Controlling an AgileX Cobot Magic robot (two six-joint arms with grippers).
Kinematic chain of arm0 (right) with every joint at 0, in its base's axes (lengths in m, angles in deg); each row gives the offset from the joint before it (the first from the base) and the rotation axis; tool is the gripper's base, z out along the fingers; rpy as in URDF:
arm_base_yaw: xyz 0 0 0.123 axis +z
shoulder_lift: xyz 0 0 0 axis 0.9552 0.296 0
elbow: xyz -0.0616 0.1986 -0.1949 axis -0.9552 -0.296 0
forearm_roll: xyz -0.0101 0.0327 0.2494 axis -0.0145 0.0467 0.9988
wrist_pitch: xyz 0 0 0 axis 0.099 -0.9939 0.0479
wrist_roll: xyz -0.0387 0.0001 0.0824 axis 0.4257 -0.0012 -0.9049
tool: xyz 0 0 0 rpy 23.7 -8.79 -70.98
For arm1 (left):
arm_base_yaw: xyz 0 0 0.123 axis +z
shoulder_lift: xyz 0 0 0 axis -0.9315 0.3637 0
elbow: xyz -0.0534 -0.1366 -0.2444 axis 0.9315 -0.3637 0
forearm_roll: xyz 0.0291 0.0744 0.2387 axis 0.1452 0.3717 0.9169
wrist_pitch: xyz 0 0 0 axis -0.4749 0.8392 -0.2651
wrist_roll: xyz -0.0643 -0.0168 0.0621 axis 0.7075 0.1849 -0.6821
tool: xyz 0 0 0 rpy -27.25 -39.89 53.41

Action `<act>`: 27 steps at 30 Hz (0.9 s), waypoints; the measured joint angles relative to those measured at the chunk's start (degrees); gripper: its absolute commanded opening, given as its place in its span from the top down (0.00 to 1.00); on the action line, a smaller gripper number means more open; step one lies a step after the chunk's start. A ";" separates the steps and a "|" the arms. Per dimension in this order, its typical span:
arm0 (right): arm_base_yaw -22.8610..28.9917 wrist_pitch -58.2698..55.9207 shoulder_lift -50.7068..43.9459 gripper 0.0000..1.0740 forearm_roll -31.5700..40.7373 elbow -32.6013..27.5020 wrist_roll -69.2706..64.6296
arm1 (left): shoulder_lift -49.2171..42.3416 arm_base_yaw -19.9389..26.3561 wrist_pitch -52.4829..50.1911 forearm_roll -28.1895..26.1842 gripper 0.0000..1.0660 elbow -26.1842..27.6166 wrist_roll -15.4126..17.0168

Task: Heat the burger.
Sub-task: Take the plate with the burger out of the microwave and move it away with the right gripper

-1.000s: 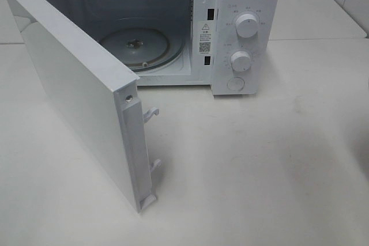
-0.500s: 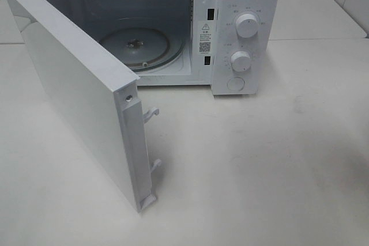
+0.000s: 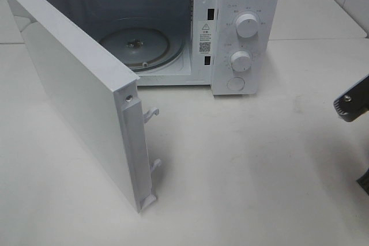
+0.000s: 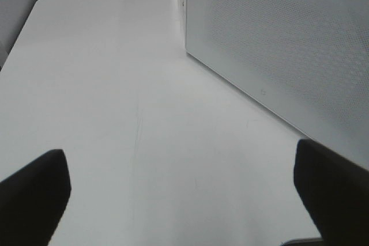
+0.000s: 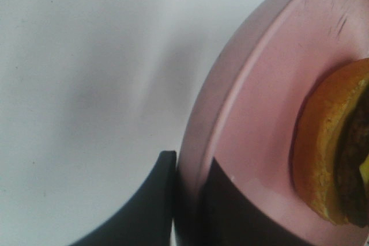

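The burger (image 5: 328, 154) shows only in the right wrist view: a golden-brown bun edge and a dark patty, lying on a pink plate (image 5: 259, 108). My right gripper (image 5: 187, 203) is shut on the plate's rim, with one finger under it and one on top. In the exterior view only a dark part of the right arm (image 3: 353, 105) pokes in at the right edge; burger and plate are out of that view. My left gripper (image 4: 181, 200) is open over bare table, its fingertips (image 4: 31, 194) wide apart, beside the microwave door (image 4: 277, 44).
The white microwave (image 3: 248, 4) stands at the back with its door (image 3: 75, 84) swung wide open toward the front left. The glass turntable (image 3: 135, 47) inside is bare. Two knobs (image 3: 247, 25) and a button sit on its right panel. White table (image 3: 242, 171) lies in front.
The right arm has come into the exterior view at the right edge; earlier it was out of sight. The microwave and its door have not moved.
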 measured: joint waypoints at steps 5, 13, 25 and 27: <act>0.00 0.23 7.85 0.99 -0.34 2.64 -4.53 | 0.00 0.00 0.00 0.00 0.08 0.00 0.00; 0.00 2.41 16.96 0.98 -2.01 3.78 -11.06 | 0.00 0.00 0.00 0.00 0.08 0.00 0.00; -1.95 8.59 24.58 0.97 -6.30 3.84 -18.45 | 0.00 0.00 0.00 0.00 0.08 0.00 0.00; -4.07 9.74 26.01 0.97 -7.16 3.90 -19.60 | 0.00 0.00 0.00 0.00 0.08 0.00 0.00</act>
